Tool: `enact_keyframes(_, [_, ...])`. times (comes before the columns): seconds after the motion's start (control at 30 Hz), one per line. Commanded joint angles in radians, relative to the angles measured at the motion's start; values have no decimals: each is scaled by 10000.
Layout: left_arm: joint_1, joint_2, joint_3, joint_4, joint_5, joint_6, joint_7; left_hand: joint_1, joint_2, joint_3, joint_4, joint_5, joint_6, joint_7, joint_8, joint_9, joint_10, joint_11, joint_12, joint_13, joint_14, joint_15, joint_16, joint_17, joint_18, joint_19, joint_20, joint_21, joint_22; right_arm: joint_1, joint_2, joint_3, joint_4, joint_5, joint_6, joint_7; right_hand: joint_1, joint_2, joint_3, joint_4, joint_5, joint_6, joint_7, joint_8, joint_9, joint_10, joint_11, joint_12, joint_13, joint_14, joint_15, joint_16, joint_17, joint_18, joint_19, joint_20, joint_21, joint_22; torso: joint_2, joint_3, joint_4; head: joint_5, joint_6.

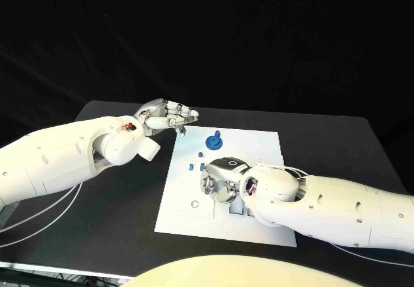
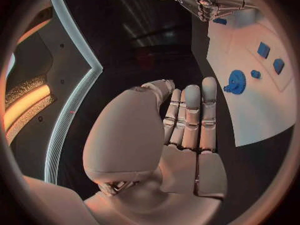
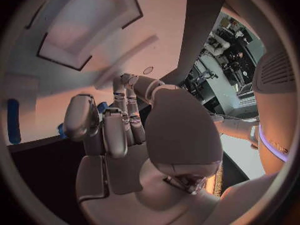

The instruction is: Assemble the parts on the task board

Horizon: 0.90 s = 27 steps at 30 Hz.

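Observation:
The white task board [image 1: 259,149] lies in the middle of the black table. A blue gear [image 1: 213,142] sits near its far edge, also seen as the gear [image 2: 235,81] in the left wrist view. My right hand [image 1: 221,179] is down over the board's left half, fingers curled. A small blue part [image 3: 102,106] shows at its fingertips, pinched against the fingers. My left hand [image 1: 166,117] hovers off the board's far left corner, its fingers [image 2: 190,115] held straight and side by side, holding nothing.
Two small blue parts [image 1: 194,168] lie on the board just beyond the right hand. Two blue square parts [image 2: 270,56] and a small blue peg [image 2: 255,74] sit near the gear. A small blue piece [image 3: 12,120] lies on the board. Bare black table [image 1: 112,227] lies left of the board.

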Motion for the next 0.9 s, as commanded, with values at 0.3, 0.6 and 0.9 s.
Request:
enact_keyframes(0.3, [12,3,7,16,21,171,7,-129,-7,43,-38,-49,-55,-3,52,16,-81,-13,40,3,-15,70,49,-13,78,21,55,-36,-12,-18,-40,-19,-65,30,143,29,-350,-139,-153,-5,59,-1196,214,-761,-192,-744,120,-432,-22,343,235,-137,-199,140,-268,195,-499,260,-1,3,2,6,33])
enact_keyframes(0.6, [12,-9,6,17,19,201,-32,-129,-7,43,-38,-49,-55,-3,52,16,-81,-13,40,3,-15,70,49,-13,78,21,55,-36,-12,-10,-255,-18,110,36,-249,-49,-469,-297,-291,8,27,-1630,256,-1011,-235,-1316,188,-487,-78,245,289,-313,-519,212,-409,258,-887,84,0,4,-1,3,63])
enact_keyframes(0.9, [12,-47,5,-11,15,233,-87,-156,-12,56,-66,-56,-77,9,64,31,-160,2,33,-4,-22,79,50,-16,76,26,59,-43,-20,257,-1106,12,814,145,-484,-181,-548,-387,-461,47,369,-1526,266,-952,-162,-1597,237,-307,-58,178,334,-454,-750,244,-475,307,-1117,-20,-6,-1,-9,-31,103])
